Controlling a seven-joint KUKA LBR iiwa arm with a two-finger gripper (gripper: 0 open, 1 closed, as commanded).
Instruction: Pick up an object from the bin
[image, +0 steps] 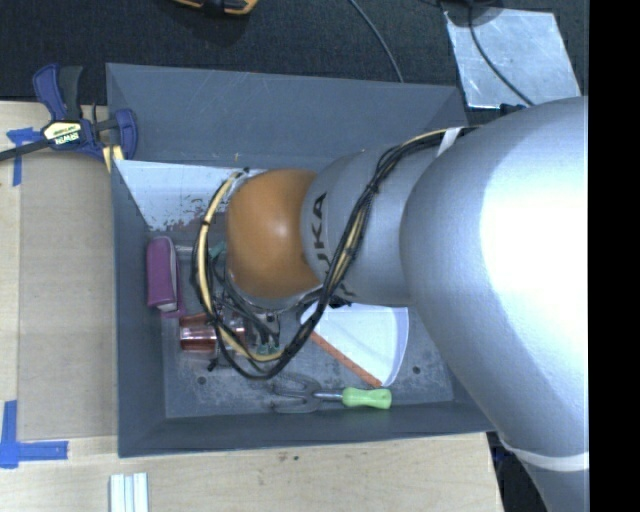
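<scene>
Approach step, by the look of it: low in the bin (300, 120) toward eight o'clock, with the gripper (238, 338) just beside a small reddish-brown cylinder (196, 335), a purple block (160, 272) at nine. Cannot tell how wide the tool stands. Next: centre on the cylinder, close, lift clear.

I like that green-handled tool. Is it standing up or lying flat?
Lying flat: the green-handled tool stretches sideways along the floor of the bin.
</scene>
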